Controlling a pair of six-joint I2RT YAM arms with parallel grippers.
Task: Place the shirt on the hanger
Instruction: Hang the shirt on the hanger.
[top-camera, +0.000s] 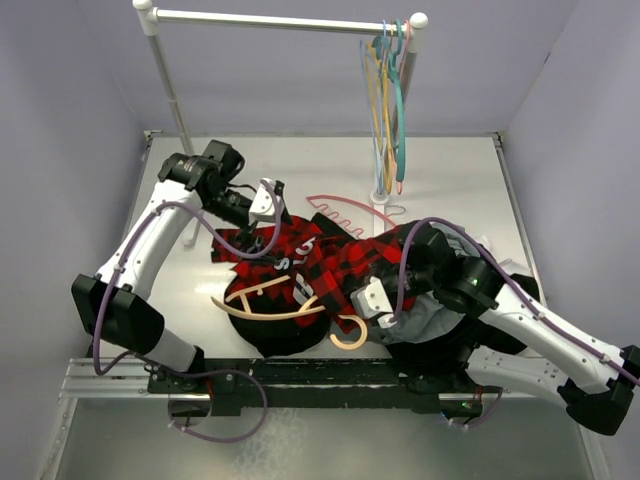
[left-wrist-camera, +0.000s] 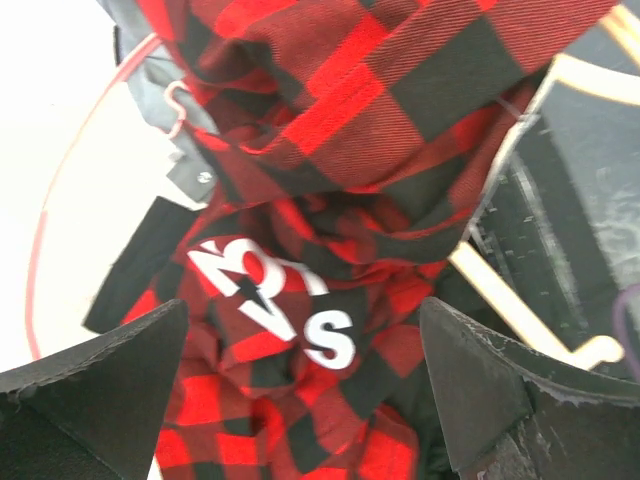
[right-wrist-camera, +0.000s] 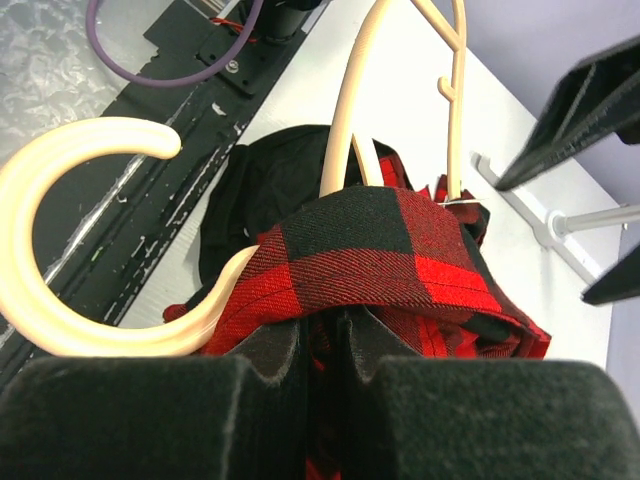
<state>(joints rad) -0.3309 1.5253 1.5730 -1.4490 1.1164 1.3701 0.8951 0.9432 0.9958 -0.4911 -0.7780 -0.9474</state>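
My right gripper (right-wrist-camera: 320, 345) pinches the red-and-black plaid flannel shirt (right-wrist-camera: 390, 260) beside the beige triangular hanger (right-wrist-camera: 60, 320), probably anchoring it; left gripper (left-wrist-camera: 305, 305), ten o'clock, gapes wide.

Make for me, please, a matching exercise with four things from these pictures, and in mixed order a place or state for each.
Things:
1. left tool
2. right tool
3. pink hanger
4. tan hanger

Places or states:
A. lying on the table, beyond the shirt
B. open, over the shirt
C. shut on the shirt
D. partly covered by the shirt, hook free

Pairs: 1-B, 2-C, 3-A, 4-D
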